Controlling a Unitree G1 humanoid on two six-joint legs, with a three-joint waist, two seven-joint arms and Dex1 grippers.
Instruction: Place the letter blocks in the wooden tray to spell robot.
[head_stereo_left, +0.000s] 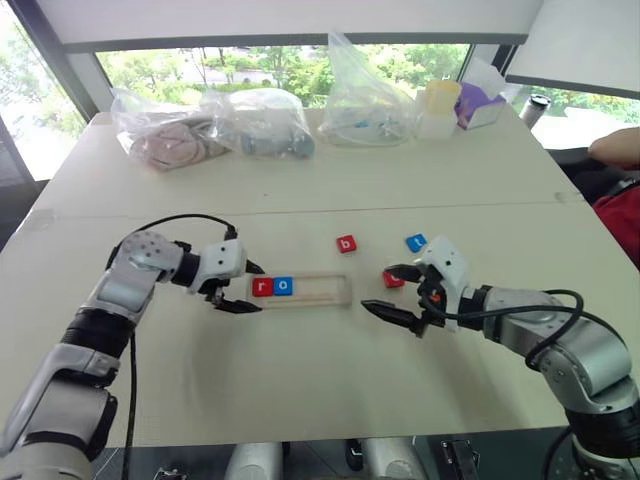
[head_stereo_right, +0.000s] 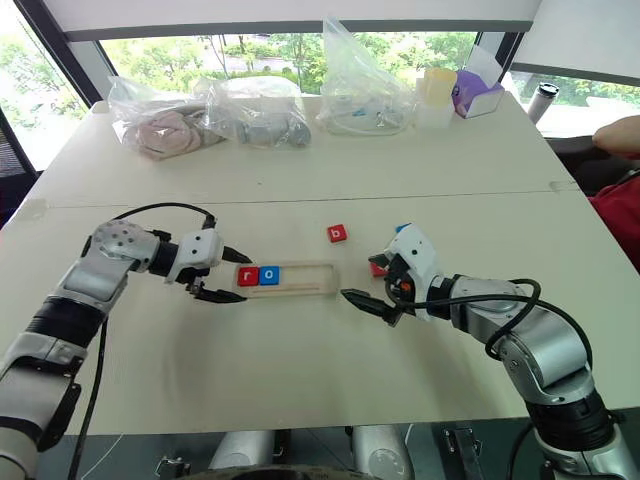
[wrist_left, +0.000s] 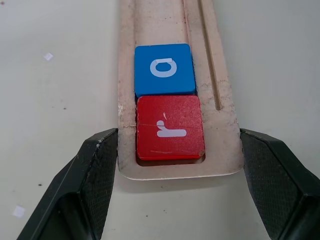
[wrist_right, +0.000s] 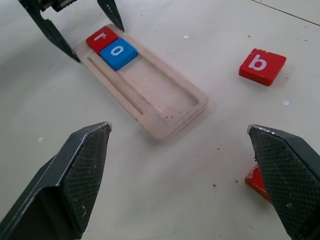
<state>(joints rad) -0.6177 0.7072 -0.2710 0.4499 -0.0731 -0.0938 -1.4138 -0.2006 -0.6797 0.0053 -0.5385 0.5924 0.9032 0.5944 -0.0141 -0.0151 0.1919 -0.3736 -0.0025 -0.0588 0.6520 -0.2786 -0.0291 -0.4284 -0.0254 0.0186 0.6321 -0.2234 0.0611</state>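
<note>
Wooden tray (head_stereo_left: 318, 291) lies mid-worktop (head_stereo_left: 300, 380), long axis left-right. Red r block (head_stereo_left: 262, 287) and blue o block (head_stereo_left: 283, 286) sit touching in tray's left end; rest of tray bare. Left pincer (head_stereo_left: 243, 289) spread, fingers straddling tray's left end, pinching nothing. Red b block (head_stereo_left: 346, 243) lies beyond tray, blue t block (head_stereo_left: 415, 242) further right. Right pincer (head_stereo_left: 390, 291) spread wide, just right of tray; red block (head_stereo_left: 394, 280) beside its far finger.

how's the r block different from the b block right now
The r block lies inside the wooden tray at its end, touching the blue o block; the b block lies loose on the table, apart. Their letters differ. Both are red square tiles with white lettering.
</note>
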